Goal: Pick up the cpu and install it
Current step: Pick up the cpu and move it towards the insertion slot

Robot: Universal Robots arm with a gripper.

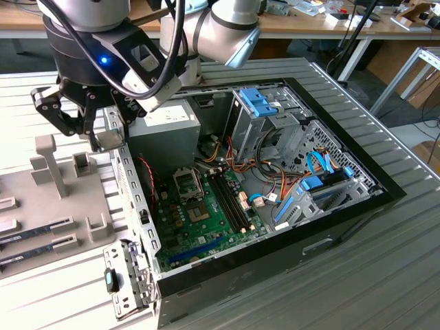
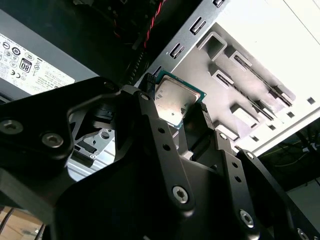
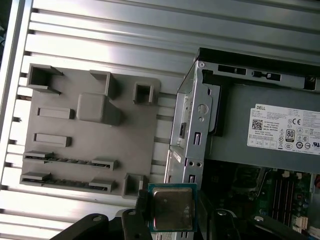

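the gripper [image 1: 89,130] is clenched on the cpu [image 3: 172,207], its two fingers pressing on opposite edges of the square chip, whose silvery lid faces both wrist views. in the exterior view the gripper hangs at the edge of the open computer case [image 1: 330,227], near the case's perforated metal wall [image 1: 134,185], between the grey parts tray [image 3: 95,145] and the power-supply box [image 1: 165,124]. the relation that matters: the empty socket [image 1: 187,182] on the green motherboard lies at about 4 o'clock from the gripper in the exterior view, well apart, inside the case past the power-supply box. being square, the chip has no long axis; by my reading only its corner orientation counts.
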